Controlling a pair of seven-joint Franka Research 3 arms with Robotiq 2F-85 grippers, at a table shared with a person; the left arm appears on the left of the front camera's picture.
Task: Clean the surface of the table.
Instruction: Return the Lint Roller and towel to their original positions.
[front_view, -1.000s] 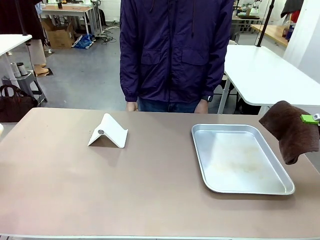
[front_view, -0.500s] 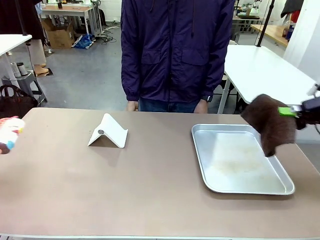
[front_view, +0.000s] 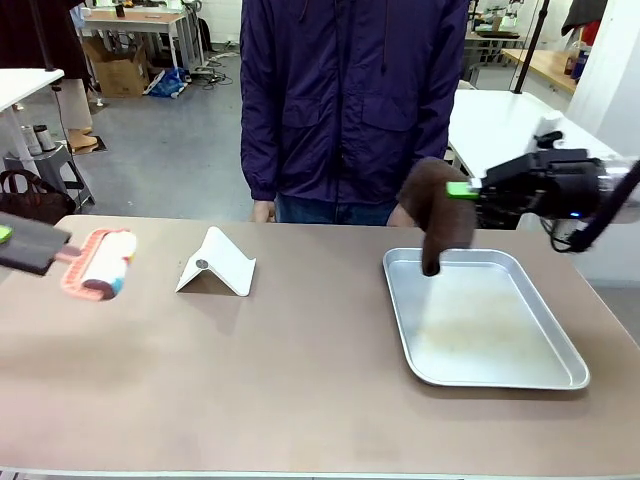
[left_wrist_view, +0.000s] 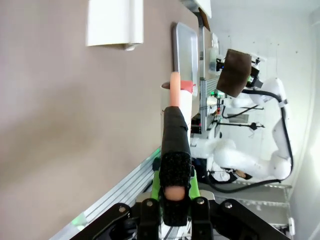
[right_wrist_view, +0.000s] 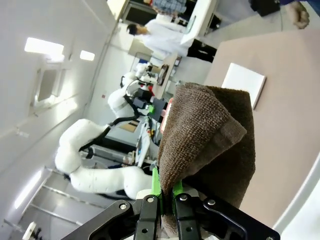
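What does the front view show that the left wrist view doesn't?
Front, not left wrist: a person in a dark jacket at the far edge of the table. Left wrist, not front: the left end effector closed from both sides on the black handle of the roller, and the right arm's white base. Both: table, white folded stand, metal tray, and brown cloth held by the right end effector.

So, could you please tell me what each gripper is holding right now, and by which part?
The left gripper holds a lint roller by its dark handle; the right gripper pinches a brown cloth by one edge.
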